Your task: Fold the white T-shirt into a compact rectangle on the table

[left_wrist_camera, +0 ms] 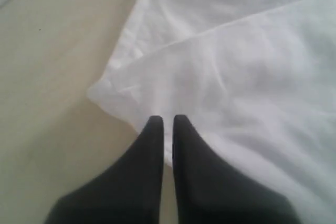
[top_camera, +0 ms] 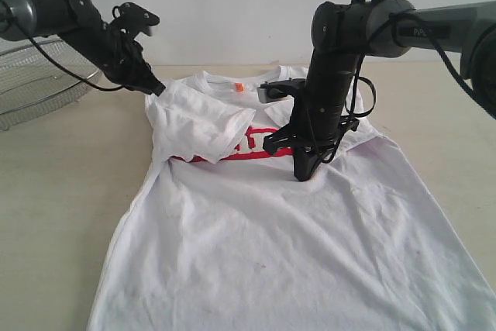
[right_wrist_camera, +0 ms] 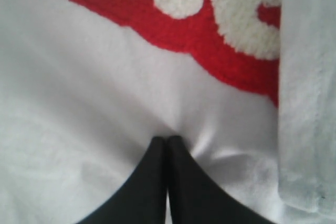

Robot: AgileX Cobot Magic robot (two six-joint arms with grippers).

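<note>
Rumpled white cotton T-shirt (top_camera: 271,246), fuzzy red band (right_wrist_camera: 152,27), on wood-grain table (top_camera: 62,191).

Backdrop: plain white wall (top_camera: 232,13), even soft light.
Pale beige wood-grain table (top_camera: 54,207) runs up to it; silver wire-mesh basket (top_camera: 35,83) at its far-left edge.

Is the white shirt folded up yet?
Mostly spread: the white T-shirt has both sleeves folded over its red band; the rest lies flat.

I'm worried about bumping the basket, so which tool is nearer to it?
Left. The left tool is at the shoulder edge of the shirt, on the side toward the basket; the right tool rests on the chest, farther off.
</note>
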